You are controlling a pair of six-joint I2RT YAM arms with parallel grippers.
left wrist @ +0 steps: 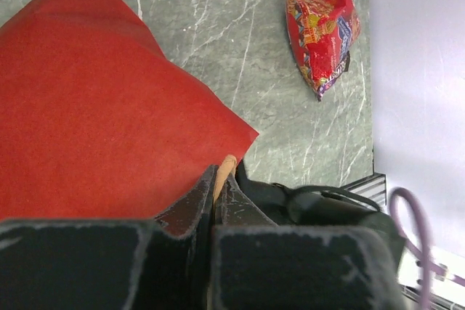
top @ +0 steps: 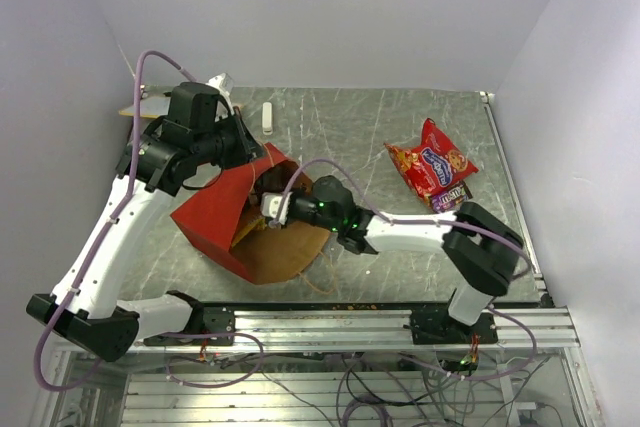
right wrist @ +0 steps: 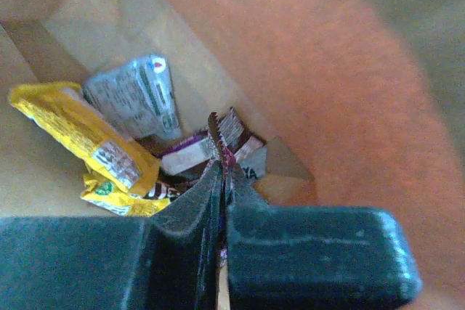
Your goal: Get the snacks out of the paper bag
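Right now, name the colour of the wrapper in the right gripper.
Wrapper: purple, dark crimped end; best in right wrist view.

Red paper bag [top: 215,212], brown inside; red chip packet [top: 432,162], blue logo; yellow wrapper [right wrist: 73,125]; purple wrapper [right wrist: 190,159]; grey veined table [top: 340,127].

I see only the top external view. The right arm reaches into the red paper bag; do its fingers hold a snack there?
Observer: Yes, in the right wrist view the right fingers are shut on the crimped end of a purple candy wrapper.
Operator: What else lies inside?
Observer: A yellow packet and a silver packet, deeper in the paper bag.
Operator: And the left fingers?
Observer: The left fingers are shut on a tan strip at the bag's edge.
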